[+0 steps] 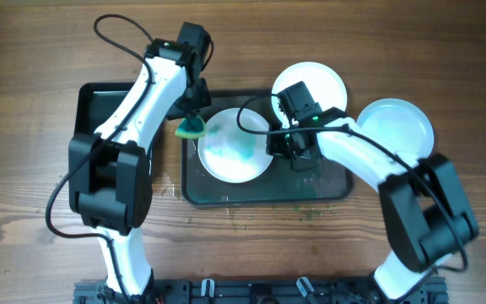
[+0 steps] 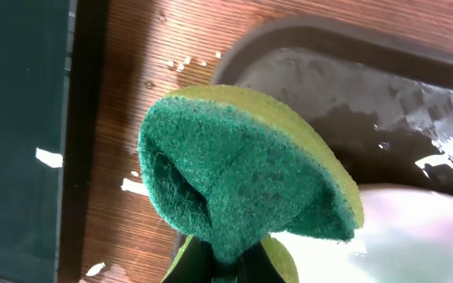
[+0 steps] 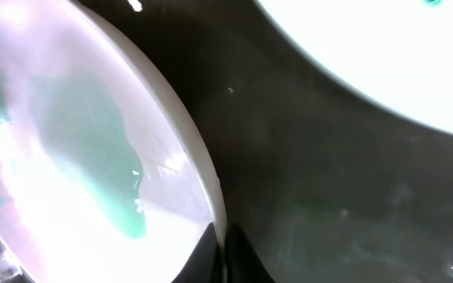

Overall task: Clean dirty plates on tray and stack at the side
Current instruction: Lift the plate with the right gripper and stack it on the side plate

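A white plate (image 1: 234, 145) smeared with teal stain lies in the dark tray (image 1: 310, 190); it also shows in the right wrist view (image 3: 93, 157). My left gripper (image 1: 194, 108) is shut on a folded green and yellow sponge (image 1: 191, 128), held at the plate's left rim; the sponge fills the left wrist view (image 2: 242, 181). My right gripper (image 1: 287, 145) is shut on the plate's right rim (image 3: 220, 236). A second white plate (image 1: 310, 83) sits at the tray's far edge. A third white plate (image 1: 396, 127) lies on the table to the right.
A second dark tray (image 1: 99, 105) lies at the left, partly under my left arm. Wet streaks and small white specks mark the wooden table (image 1: 251, 215) in front of the tray and beside it (image 2: 132, 185).
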